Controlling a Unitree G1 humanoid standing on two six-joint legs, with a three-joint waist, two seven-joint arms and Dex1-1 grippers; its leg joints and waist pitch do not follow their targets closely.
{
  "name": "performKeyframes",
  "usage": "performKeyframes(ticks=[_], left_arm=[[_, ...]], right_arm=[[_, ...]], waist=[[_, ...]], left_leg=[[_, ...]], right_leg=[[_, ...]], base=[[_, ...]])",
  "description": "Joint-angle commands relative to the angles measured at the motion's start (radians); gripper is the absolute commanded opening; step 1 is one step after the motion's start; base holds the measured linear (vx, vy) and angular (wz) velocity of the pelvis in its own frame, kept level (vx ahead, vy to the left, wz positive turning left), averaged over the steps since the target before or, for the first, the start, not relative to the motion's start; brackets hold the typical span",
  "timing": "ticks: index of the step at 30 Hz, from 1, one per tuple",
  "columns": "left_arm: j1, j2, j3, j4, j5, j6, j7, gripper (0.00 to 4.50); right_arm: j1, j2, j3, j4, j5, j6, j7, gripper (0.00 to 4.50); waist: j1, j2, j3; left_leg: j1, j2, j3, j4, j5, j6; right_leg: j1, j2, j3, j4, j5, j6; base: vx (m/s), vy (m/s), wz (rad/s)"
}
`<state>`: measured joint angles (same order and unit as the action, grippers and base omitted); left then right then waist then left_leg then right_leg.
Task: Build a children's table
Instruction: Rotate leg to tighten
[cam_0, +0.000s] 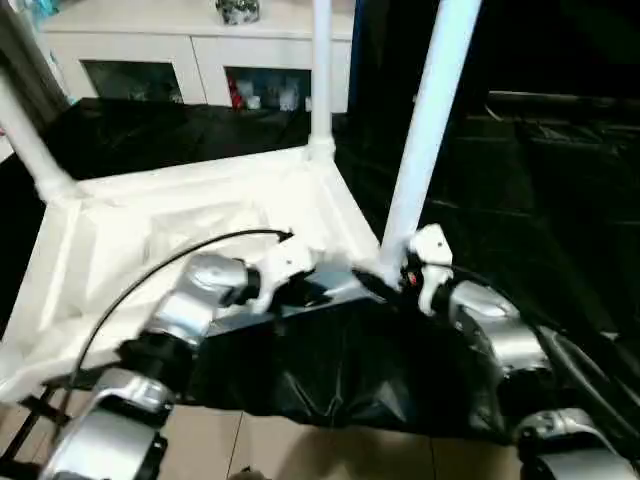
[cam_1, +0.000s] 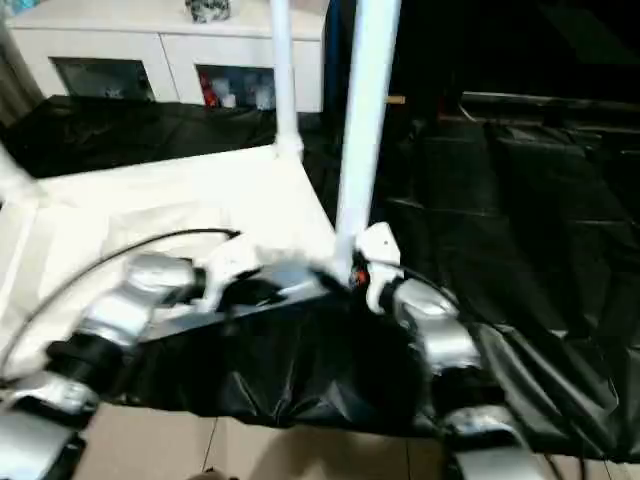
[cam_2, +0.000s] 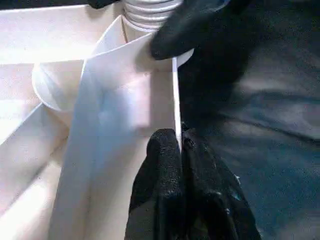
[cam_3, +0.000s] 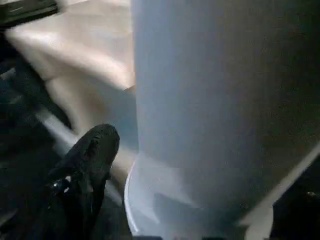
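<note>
Black sheet over tabletop (cam_0: 520, 180), white glass-door cabinet (cam_0: 190, 60) upper left | upturned white plastic children's table (cam_0: 180, 240) centre-left, three legs up | left hand (cam_2: 181, 142) pinched on its rim, likely steadying | right hand (cam_0: 395, 282) at near leg's base (cam_0: 425, 130), grip unclear
</note>
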<state>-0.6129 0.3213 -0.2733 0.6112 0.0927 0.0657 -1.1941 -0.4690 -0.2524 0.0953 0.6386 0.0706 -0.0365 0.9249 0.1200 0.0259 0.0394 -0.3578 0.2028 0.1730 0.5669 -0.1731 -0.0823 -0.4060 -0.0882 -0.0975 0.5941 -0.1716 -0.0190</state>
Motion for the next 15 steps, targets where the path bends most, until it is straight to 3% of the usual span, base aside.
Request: performKeyframes(ticks=[1,4,9,10,11,12,15], left_arm=[[-0.013,-0.018,-0.038,-0.043,-0.039,-0.034,-0.064,0.00],[-0.013,0.004,-0.044,-0.046,-0.050,-0.037,-0.114,0.00],[-0.016,0.018,-0.050,-0.040,-0.053,-0.047,-0.162,0.00],[-0.017,0.020,-0.051,-0.036,-0.052,-0.053,-0.170,0.00],[-0.017,0.020,-0.051,-0.036,-0.052,-0.053,-0.170,0.00],[-0.022,0.023,-0.058,-0.019,-0.045,-0.068,-0.175,0.00],[-0.033,0.021,-0.060,0.007,-0.035,-0.087,-0.162,0.00]], right_arm=[[0.012,0.003,0.067,-0.030,0.004,0.009,0.097,3.91],[0.051,-0.046,0.104,-0.111,0.030,0.035,0.223,3.91],[0.089,-0.089,0.129,-0.197,0.058,0.055,0.319,3.91],[0.096,-0.093,0.131,-0.216,0.068,0.062,0.332,3.91],[0.096,-0.093,0.131,-0.216,0.068,0.062,0.332,3.91],[0.105,-0.096,0.130,-0.243,0.082,0.082,0.342,3.60],[0.117,-0.092,0.132,-0.263,0.087,0.105,0.338,3.54]], waist=[[0.008,-0.004,-0.056],[0.014,-0.002,-0.057],[0.030,-0.002,-0.061],[0.031,0.005,-0.061],[0.030,0.001,-0.060],[0.032,0.005,-0.059],[0.033,0.005,-0.057]], left_leg=[[0.001,0.030,-0.002,-0.060,-0.235,0.076],[0.002,0.031,-0.003,-0.060,-0.238,0.068],[0.004,0.032,-0.003,-0.056,-0.214,0.079],[0.004,0.032,-0.003,-0.057,-0.217,0.078],[0.004,0.033,-0.003,-0.058,-0.230,0.075],[0.004,0.032,-0.004,-0.059,-0.250,0.063],[0.008,0.032,-0.004,-0.062,-0.273,0.054]], right_leg=[[0.059,-0.063,0.049,-0.068,-0.223,-0.204],[0.059,-0.062,0.050,-0.070,-0.242,-0.197],[0.059,-0.062,0.050,-0.063,-0.175,-0.213],[0.059,-0.061,0.051,-0.062,-0.173,-0.214],[0.058,-0.061,0.050,-0.064,-0.182,-0.215],[0.058,-0.064,0.050,-0.069,-0.223,-0.209],[0.056,-0.063,0.051,-0.076,-0.267,-0.194]], base=[[0.000,0.000,0.00],[0.000,0.000,0.00],[0.000,0.000,0.00],[0.000,0.000,0.00],[0.000,0.000,0.00],[0.000,0.000,0.00],[0.000,0.000,0.00]])
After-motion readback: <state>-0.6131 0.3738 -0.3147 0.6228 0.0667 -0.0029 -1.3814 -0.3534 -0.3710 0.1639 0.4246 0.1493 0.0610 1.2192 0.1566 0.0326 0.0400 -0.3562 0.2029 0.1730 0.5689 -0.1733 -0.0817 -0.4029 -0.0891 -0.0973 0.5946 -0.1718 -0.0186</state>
